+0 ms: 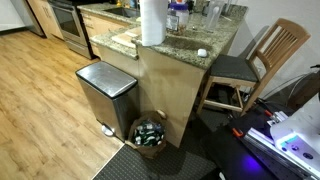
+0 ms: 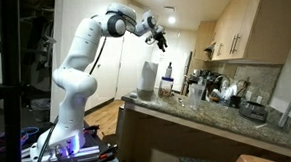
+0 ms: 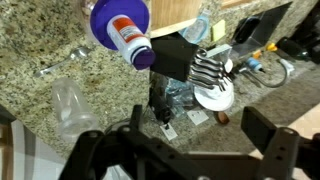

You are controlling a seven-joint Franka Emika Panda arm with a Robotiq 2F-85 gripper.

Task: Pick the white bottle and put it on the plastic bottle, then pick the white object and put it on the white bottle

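Observation:
My gripper [image 2: 161, 36] hangs high above the granite counter [image 2: 202, 116], open and empty. In the wrist view its two fingers [image 3: 186, 150] stand wide apart with nothing held between them. The white bottle with a blue cap [image 3: 121, 27] stands upright at the top left of that view and also shows in an exterior view [image 1: 175, 16]. A clear plastic bottle [image 3: 70, 104] stands on the counter at the left, apart from it. The tiny white object [image 1: 201, 52] lies near the counter's edge; I cannot pick it out in the wrist view.
A big paper towel roll [image 1: 152, 22] stands by the bottle. A black device [image 3: 182, 55], a white disc, steel-handled knives in a black block and cables lie on the counter. A steel bin [image 1: 107, 92], a paper bag [image 1: 150, 133] and a chair [image 1: 262, 60] stand below.

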